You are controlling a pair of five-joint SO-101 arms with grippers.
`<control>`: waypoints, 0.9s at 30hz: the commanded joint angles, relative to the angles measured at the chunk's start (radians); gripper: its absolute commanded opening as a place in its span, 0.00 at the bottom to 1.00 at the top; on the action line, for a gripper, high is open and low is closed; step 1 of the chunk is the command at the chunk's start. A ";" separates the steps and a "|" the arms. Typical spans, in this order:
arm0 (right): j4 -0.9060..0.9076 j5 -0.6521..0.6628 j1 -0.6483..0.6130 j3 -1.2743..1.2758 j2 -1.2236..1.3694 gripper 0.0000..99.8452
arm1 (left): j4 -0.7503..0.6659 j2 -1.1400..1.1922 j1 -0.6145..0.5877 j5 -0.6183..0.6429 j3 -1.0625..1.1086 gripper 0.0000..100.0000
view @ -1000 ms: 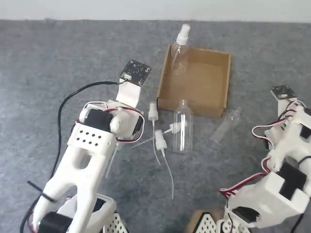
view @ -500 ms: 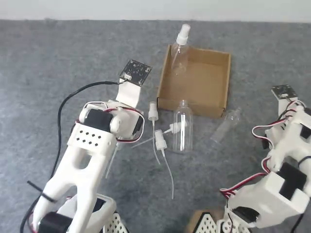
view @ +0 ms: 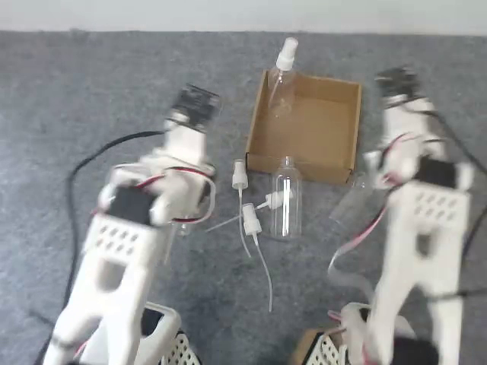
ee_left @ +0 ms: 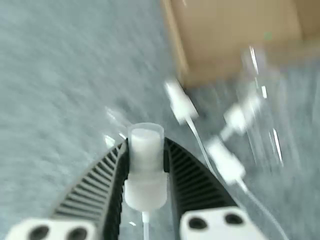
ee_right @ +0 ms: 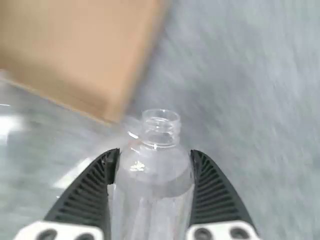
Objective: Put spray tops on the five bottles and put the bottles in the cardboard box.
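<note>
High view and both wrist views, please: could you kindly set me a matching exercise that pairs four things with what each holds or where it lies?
Things:
1. left hand
2. right hand
3. cardboard box
4. loose spray tops

States:
A. shut on a topless bottle
B. lie on the carpet
C. shut on a spray top
D. has a topped bottle at its far corner

Pairs: 1-C; 2-A; 3-D; 4-B.

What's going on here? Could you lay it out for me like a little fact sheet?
Left claw: clamped on a spray top
Right claw: closed around an uncapped bottle
Cardboard box: one sprayer-topped bottle standing at its far corner
In front of the box: a standing open bottle, three loose spray tops
</note>
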 commanded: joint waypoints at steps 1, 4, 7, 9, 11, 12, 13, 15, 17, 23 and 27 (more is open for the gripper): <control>-0.059 -0.114 -0.272 0.077 -0.297 0.01 | -0.020 -0.215 -0.121 0.005 -0.117 0.01; -0.154 -0.180 -0.479 0.160 -0.390 0.01 | -0.025 -0.315 -0.195 0.005 -0.191 0.01; -0.257 -0.219 -0.671 0.241 -0.406 0.01 | -0.025 -0.384 -0.238 0.020 -0.272 0.01; -0.314 -0.226 -0.759 0.288 -0.406 0.01 | -0.025 -0.408 -0.265 0.064 -0.323 0.01; -0.369 -0.226 -0.812 0.327 -0.406 0.01 | -0.028 -0.423 -0.284 0.120 -0.358 0.01; -0.401 -0.226 -0.834 0.344 -0.406 0.01 | -0.041 -0.430 -0.285 0.152 -0.364 0.01; -0.435 -0.219 -0.851 0.362 -0.407 0.01 | -0.061 -0.433 -0.285 0.187 -0.364 0.01; -0.484 -0.218 -0.883 0.400 -0.412 0.01 | -0.103 -0.433 -0.285 0.262 -0.354 0.01; -0.496 -0.218 -0.911 0.450 -0.420 0.01 | -0.158 -0.436 -0.285 0.331 -0.326 0.01; -0.633 -0.222 -0.944 0.585 -0.420 0.01 | -0.284 -0.436 -0.284 0.422 -0.223 0.01; -0.832 -0.226 -0.946 0.694 -0.420 0.01 | -0.359 -0.428 -0.273 0.454 -0.153 0.01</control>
